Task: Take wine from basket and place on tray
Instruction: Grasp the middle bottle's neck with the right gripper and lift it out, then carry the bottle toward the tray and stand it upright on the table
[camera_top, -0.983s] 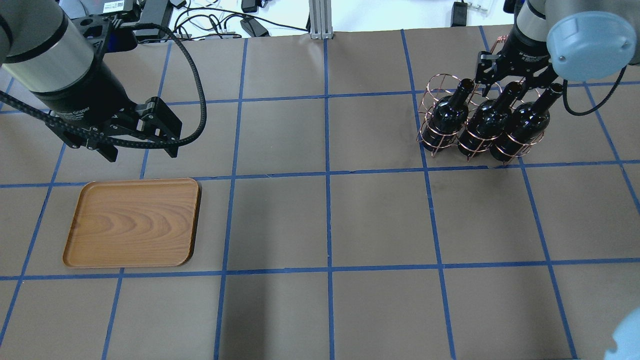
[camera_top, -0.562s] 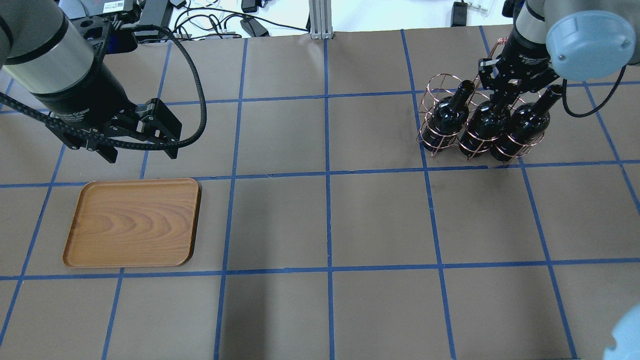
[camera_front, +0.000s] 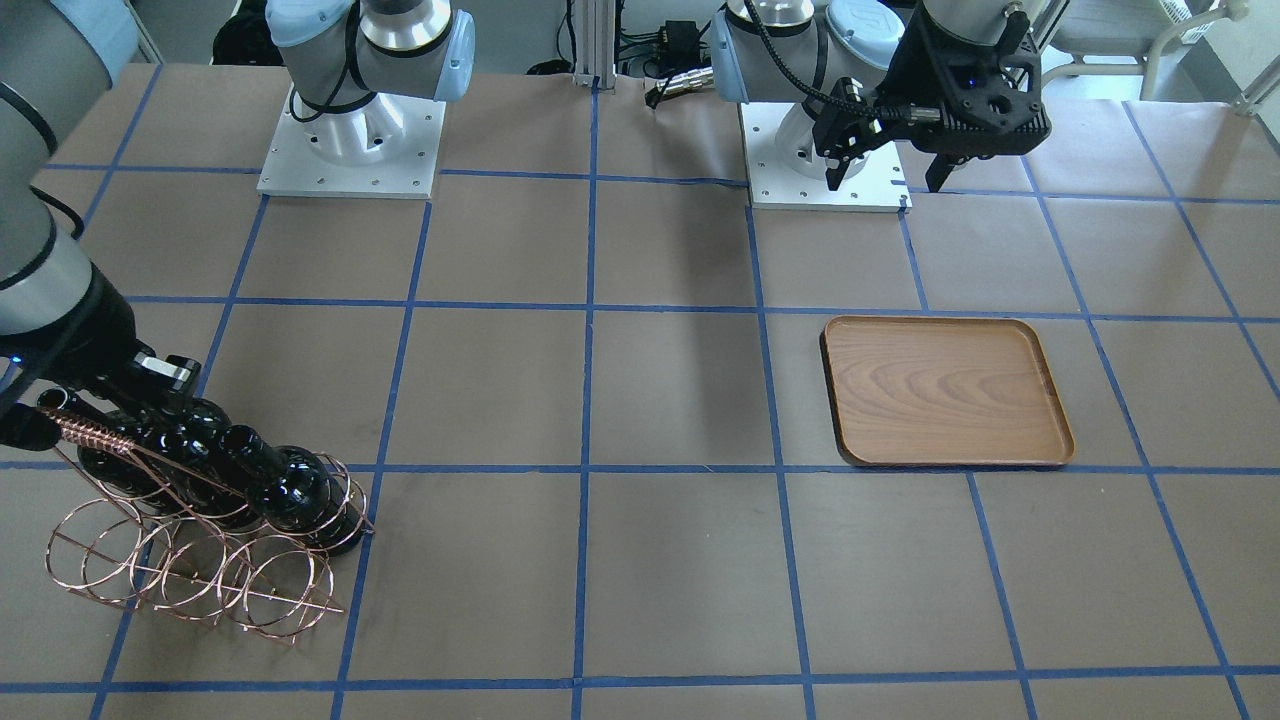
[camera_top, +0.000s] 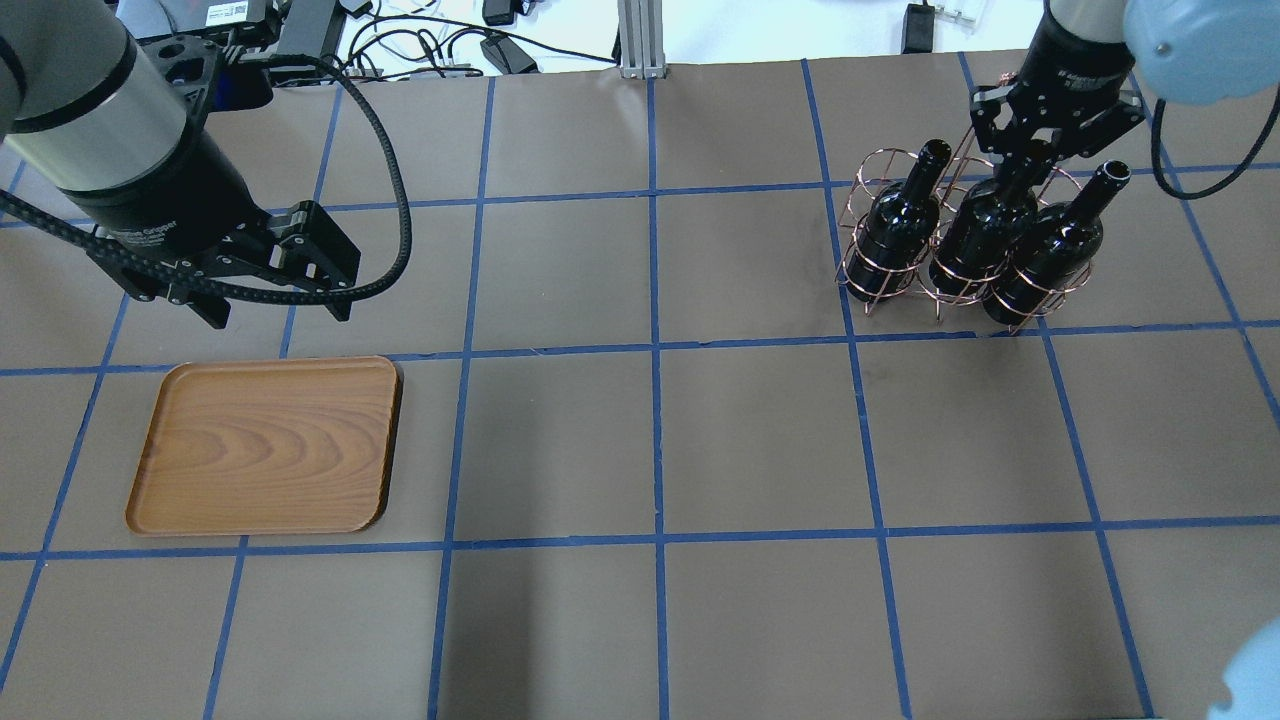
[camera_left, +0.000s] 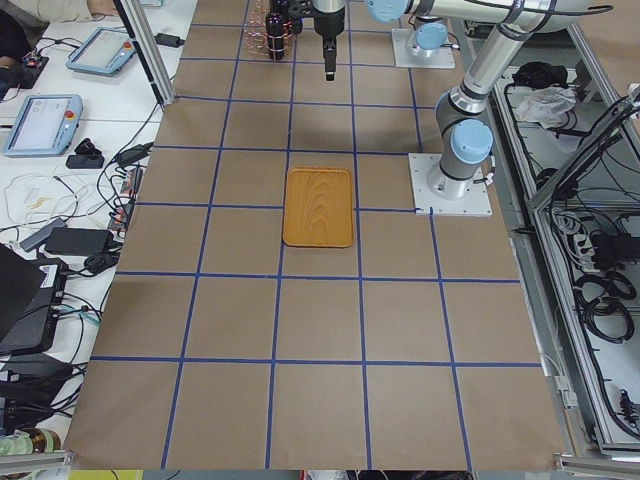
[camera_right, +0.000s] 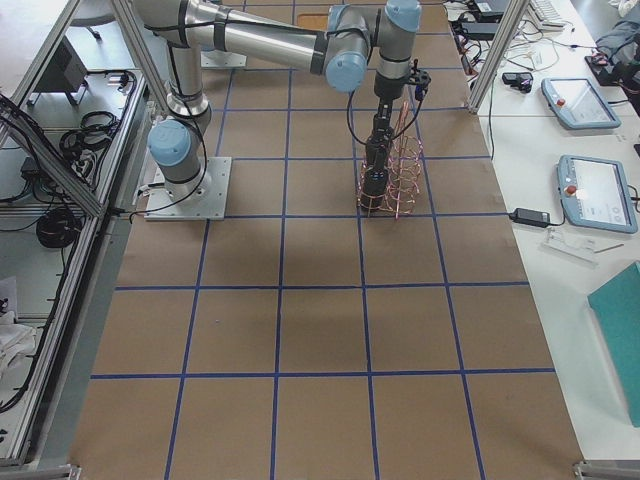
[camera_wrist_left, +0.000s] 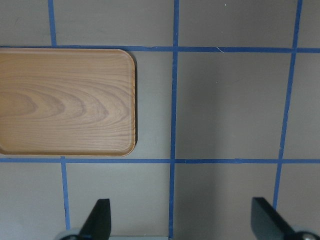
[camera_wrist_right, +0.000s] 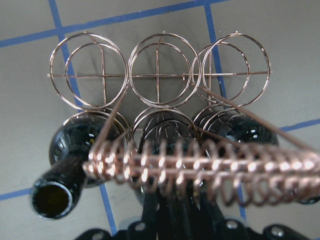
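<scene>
Three near-black wine bottles stand in the copper wire basket (camera_top: 858, 270) at the far right: left (camera_top: 895, 235), middle (camera_top: 980, 240) and right (camera_top: 1045, 260). My right gripper (camera_top: 1035, 160) is over the basket, its fingers closed around the middle bottle's neck. In the right wrist view the coil handle (camera_wrist_right: 200, 167) crosses in front of the fingers (camera_wrist_right: 150, 215) and hides that neck. The wooden tray (camera_top: 265, 445) lies empty at the left. My left gripper (camera_top: 278, 315) hangs open and empty just behind the tray.
The basket's outer row of rings (camera_wrist_right: 157, 75) holds nothing. Cables and power bricks (camera_top: 500, 50) lie beyond the far table edge. Blue tape lines grid the brown table. The robot bases (camera_front: 350, 150) stand at the robot's side.
My right gripper has closed in onto the middle bottle's neck and risen a little, and the bottle tops have shifted with it. The left gripper has barely moved.
</scene>
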